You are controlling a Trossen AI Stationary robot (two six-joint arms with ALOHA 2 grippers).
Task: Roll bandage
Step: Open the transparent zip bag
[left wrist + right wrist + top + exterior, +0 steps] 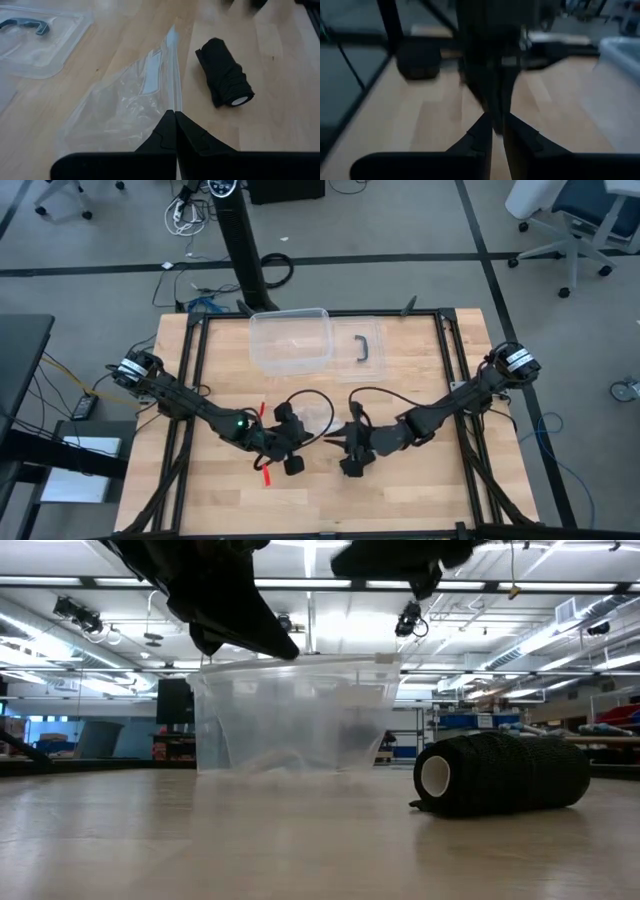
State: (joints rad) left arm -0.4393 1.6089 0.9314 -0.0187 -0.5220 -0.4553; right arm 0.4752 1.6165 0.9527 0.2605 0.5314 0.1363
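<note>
The bandage is a small black roll lying on its side on the wooden table, with a white core end; it also shows in the low view. No gripper touches it. My left gripper is shut on nothing, above a clear plastic bag a little to the left of the roll, and shows in the high view. My right gripper hovers above the table facing the left one, with its fingers close together. Both grippers are above the table top. My left gripper holds nothing between its two fingertips; the clear bag's edge strip lies on the table below them. The rest of the bag spreads slack on the table. My right gripper does not touch the bag.
A clear plastic box stands at the table's far side and fills the middle of the low view. Its clear lid with a black handle lies beside it to the right. Red tape marks sit near the left gripper.
</note>
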